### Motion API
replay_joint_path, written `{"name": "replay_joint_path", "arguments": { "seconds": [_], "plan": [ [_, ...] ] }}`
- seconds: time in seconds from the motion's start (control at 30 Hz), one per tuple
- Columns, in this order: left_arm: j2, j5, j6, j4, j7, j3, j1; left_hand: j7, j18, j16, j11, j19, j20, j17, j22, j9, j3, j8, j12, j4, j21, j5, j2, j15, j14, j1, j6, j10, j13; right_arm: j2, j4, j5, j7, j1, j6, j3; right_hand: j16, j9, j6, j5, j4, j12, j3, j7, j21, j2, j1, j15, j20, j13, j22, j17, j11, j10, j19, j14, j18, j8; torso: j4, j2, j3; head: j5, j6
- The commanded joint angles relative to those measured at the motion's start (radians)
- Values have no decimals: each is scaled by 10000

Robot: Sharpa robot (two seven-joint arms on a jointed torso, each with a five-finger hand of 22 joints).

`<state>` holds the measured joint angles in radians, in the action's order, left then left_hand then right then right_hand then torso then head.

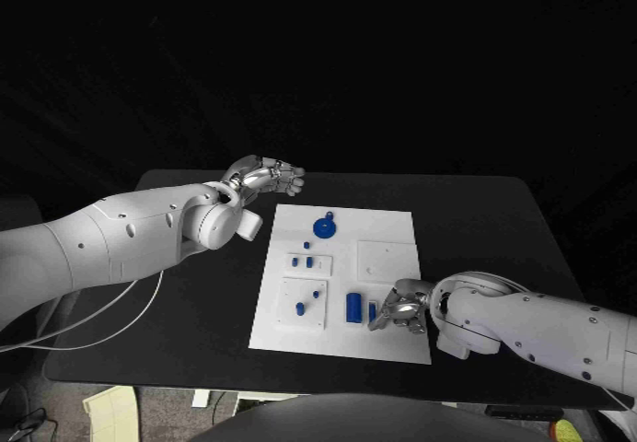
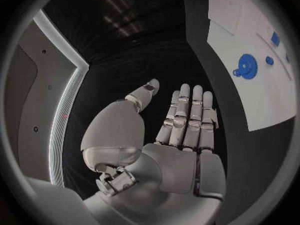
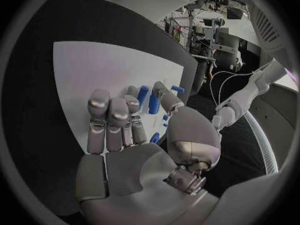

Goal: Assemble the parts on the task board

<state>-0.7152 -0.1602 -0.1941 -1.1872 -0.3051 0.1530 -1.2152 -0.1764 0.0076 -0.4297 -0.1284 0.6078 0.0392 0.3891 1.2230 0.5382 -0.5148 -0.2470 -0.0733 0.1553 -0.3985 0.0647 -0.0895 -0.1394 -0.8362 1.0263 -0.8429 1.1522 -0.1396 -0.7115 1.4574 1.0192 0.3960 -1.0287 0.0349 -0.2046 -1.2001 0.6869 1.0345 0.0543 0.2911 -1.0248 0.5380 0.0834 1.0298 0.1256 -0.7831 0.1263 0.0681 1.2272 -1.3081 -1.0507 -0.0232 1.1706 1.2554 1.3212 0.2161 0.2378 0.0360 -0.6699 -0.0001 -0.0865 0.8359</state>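
The white task board [image 1: 387,230] lies in the middle of the black table. A round blue gear part [image 1: 325,226] sits near its far end, with small blue parts [image 1: 306,261] below it and two more [image 1: 309,301] nearer the front. A long blue part [image 1: 353,308] lies flat at the front beside my right hand [image 1: 401,311]. In the right wrist view the right hand [image 3: 125,135] reaches over the board, its fingers [image 3: 109,110] and thumb spread around long blue parts [image 3: 149,99]; I cannot tell if they touch. My left hand [image 1: 266,175] hovers off the board's far left corner, with straight fingers [image 2: 187,115] holding nothing.
The left wrist view shows the task board [image 2: 262,100] off to one side with the gear part [image 2: 245,66] on it. A raised white square [image 1: 387,260] sits on the board's right half. Bare black table [image 1: 478,221] surrounds the board.
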Motion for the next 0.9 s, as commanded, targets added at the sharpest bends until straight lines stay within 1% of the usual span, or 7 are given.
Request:
{"name": "replay_joint_path", "arguments": {
  "seconds": [0.03, 0.1, 0.13, 0.33, 0.47, 0.57, 0.9],
  "plan": [
    [13, 47, 150, -17, -80, -7, 4, 9, 163, 63, -16, 61, 26, 18, 12, -15, -5, -33, 26, -38, 37, -20, -7, -32, -51, -4, 71, -31, 15, 9, -43, 152, 106, 32, -104, -1, 28, 15, 32, -53, -10, -19, -91, 19, -56, -130, -99, 41, 20, 14, -103, -14, -22, -77, -79, -3, 457, -17, -6, 2, -3, 16, 28],
    [13, 47, 153, -13, -81, -7, 5, 9, 163, 63, -16, 61, 27, 19, 13, -15, -4, -33, 26, -39, 38, -20, -7, -32, -51, -4, 71, -31, 16, 0, -59, 154, 125, 40, -117, -1, 30, 22, 63, -53, -35, -18, -146, 11, -63, -487, -39, 47, 9, 10, -97, -15, -30, -66, -75, -5, 457, -6, -9, 2, -5, 15, 39],
    [10, 47, 155, -13, -82, -6, 6, 9, 163, 64, -16, 61, 27, 19, 13, -16, -4, -33, 26, -39, 39, -20, -6, -32, -51, -4, 71, -31, 16, 6, -62, 154, 145, 43, -131, -1, 29, 23, 70, -53, -13, -18, -189, 6, -63, -588, -20, 51, 5, 10, -99, -17, -34, -63, -78, -6, 457, -6, -12, 2, -5, 13, 46],
    [12, 47, 161, -11, -89, -6, 10, 8, 161, 67, -18, 61, 29, 22, 17, -17, 4, -34, 27, -44, 43, -23, -14, -34, -50, -14, 72, -32, 18, 49, -118, 154, 143, 87, -88, -1, 27, 24, 86, -53, -9, -16, -234, -2, -65, -745, -36, 58, 4, 9, -102, -21, -43, -60, -87, -9, 457, -6, -13, -1, -8, 12, 61],
    [4, 47, 160, -16, -85, -6, 10, 8, 161, 68, -18, 62, 29, 24, 18, -17, 6, -34, 27, -47, 44, -23, -13, -34, -50, -16, 73, -33, 18, 63, -141, 134, 128, 104, -1, -1, 30, 20, 103, -53, -52, -9, -234, -5, -75, -1133, 42, 61, -12, 4, -99, -22, -46, -54, -95, -13, 457, -13, -18, -3, -6, 4, 81],
    [7, 47, 157, -13, -81, -6, 10, 8, 160, 69, -18, 62, 29, 25, 19, -18, 7, -35, 27, -48, 46, -23, -13, -35, -51, -17, 73, -33, 19, 81, -158, 131, 137, 104, 34, -1, 29, 15, 115, -53, -46, -8, -200, -8, -76, -1338, 72, 62, -18, 3, -102, -24, -49, -51, -101, -14, 457, -18, -15, -3, -5, 0, 80],
    [21, 47, 151, -13, -73, -5, 10, 9, 160, 72, -17, 62, 29, 29, 24, -19, 10, -36, 26, -51, 51, -24, -14, -35, -51, -19, 74, -32, 20, 98, -195, 126, 143, 104, 309, 0, 25, 3, 153, -53, -55, -9, -49, -16, -73, -1515, 113, 67, -30, 4, -109, -28, -56, -38, -105, -14, 457, -24, -10, 1, -3, 0, 77]
  ]
}}
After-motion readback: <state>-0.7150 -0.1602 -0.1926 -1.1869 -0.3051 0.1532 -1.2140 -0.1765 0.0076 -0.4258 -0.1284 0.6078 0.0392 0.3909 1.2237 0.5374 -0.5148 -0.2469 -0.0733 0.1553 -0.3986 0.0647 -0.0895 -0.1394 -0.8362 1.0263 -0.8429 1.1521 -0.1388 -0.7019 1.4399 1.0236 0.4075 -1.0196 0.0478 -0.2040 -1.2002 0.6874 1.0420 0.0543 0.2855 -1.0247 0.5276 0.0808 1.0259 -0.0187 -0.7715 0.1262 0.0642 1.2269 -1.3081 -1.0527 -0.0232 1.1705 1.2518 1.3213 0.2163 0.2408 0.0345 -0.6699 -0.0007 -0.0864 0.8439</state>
